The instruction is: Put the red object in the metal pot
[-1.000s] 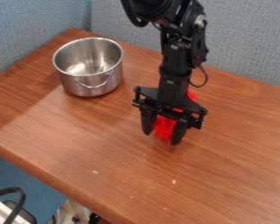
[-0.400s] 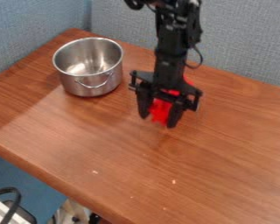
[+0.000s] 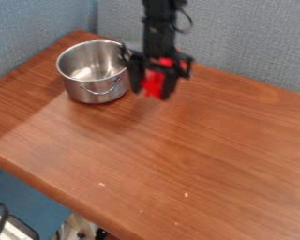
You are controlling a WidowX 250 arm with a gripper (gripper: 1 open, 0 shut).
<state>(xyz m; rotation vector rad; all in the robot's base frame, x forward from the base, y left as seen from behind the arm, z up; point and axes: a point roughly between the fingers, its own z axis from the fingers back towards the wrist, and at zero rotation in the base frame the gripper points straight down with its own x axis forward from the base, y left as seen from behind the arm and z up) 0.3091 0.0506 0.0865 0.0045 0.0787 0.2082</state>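
Observation:
The red object (image 3: pixel 156 82) hangs above the wooden table, held upright between the black fingers of my gripper (image 3: pixel 157 81), which is shut on it. It is just to the right of the metal pot (image 3: pixel 93 71), close to the pot's rim. The shiny round pot stands at the table's back left and looks empty inside. My black arm (image 3: pixel 161 28) comes down from the top of the view above the gripper.
The wooden table (image 3: pixel 178 159) stretches to the front and right. A blue-grey wall (image 3: pixel 40 23) rises behind the pot. The table's front edge runs diagonally at lower left, with cables on the floor below it.
The gripper has lifted the red object off the table and carried it back and to the left, from mid-table to right beside the pot.

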